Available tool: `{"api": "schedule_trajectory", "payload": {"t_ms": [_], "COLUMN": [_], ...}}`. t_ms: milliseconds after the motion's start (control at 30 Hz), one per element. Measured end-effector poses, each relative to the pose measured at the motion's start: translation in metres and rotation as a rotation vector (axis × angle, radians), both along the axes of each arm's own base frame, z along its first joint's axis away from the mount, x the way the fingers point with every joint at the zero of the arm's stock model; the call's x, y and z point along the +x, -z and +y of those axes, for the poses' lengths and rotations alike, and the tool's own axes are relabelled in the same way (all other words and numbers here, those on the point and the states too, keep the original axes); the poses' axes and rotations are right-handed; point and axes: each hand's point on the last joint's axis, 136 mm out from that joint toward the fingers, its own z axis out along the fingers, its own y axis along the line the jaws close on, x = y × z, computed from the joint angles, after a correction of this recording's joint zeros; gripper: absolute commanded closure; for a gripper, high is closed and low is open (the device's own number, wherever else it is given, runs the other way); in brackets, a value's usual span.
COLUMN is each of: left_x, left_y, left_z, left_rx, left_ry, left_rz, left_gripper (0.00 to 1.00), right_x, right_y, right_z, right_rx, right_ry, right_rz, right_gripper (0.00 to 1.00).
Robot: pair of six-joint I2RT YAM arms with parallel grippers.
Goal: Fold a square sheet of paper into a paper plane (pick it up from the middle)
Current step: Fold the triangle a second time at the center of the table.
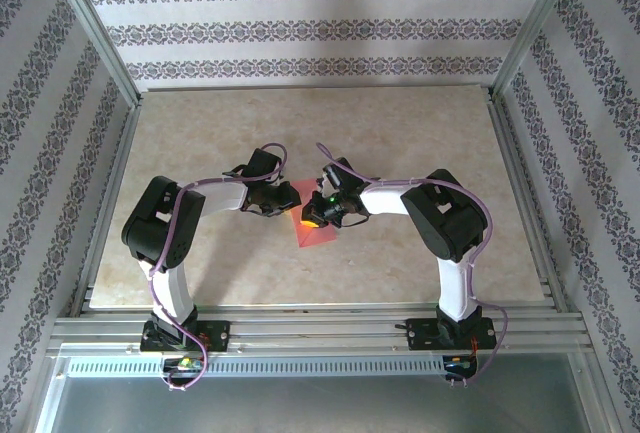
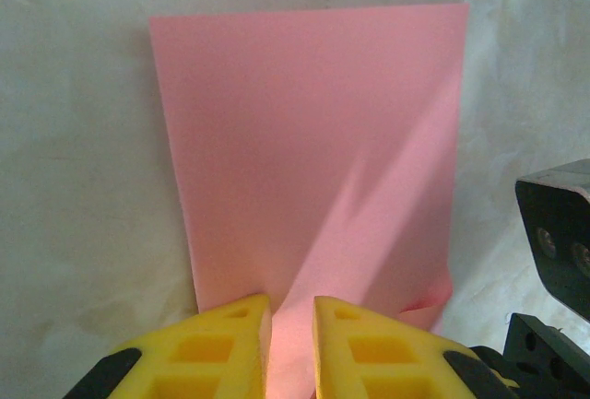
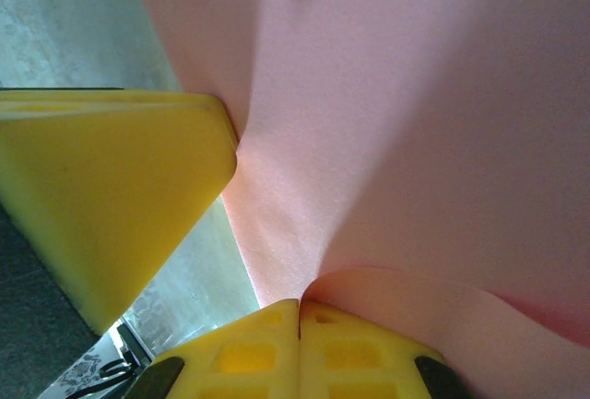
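Observation:
The square sheet of paper (image 1: 312, 229) is salmon-pink and lies mid-table between both arms. In the left wrist view the sheet (image 2: 313, 132) looks like a tall rectangle with a diagonal light band. My left gripper (image 2: 292, 302) has its yellow tips set on the sheet's near edge, jaws a narrow gap apart, and the paper looks flat under them. My right gripper (image 3: 300, 305) is shut on a curled-up edge of the sheet (image 3: 415, 123). That curl (image 2: 429, 299) lifts at the sheet's near right corner. From above, the left gripper (image 1: 274, 203) and right gripper (image 1: 316, 215) meet over the paper.
A beige marble-patterned tabletop (image 1: 420, 133) sits inside an aluminium frame with patterned walls around it. One left finger (image 3: 111, 187) touches the paper close to my right jaws. The right wrist's black housing (image 2: 558, 233) is just right of the sheet.

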Motion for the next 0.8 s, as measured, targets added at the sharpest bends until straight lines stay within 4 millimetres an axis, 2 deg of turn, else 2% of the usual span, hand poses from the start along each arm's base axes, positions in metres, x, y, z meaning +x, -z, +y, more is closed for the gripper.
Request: {"api": "schedule_trajectory", "payload": {"t_ms": [567,800], "left_x": [0.0002,0.0010], "left_y": [0.0002,-0.0019], "left_z": [0.0006,0.0020], "left_rx": [0.003,0.009], "left_ry": [-0.002,-0.008], "left_rz": [-0.001,-0.007], "left_gripper": [0.80,0.80], "right_x": [0.0011,0.0025], "right_y": [0.0007,0.0012], "right_z": [-0.0006,-0.0008], "right_rx": [-0.005,-0.010], "right_ry": [0.010,0.027], "right_rz": [0.002,0.007], "right_gripper": [0.95,0.86]}}
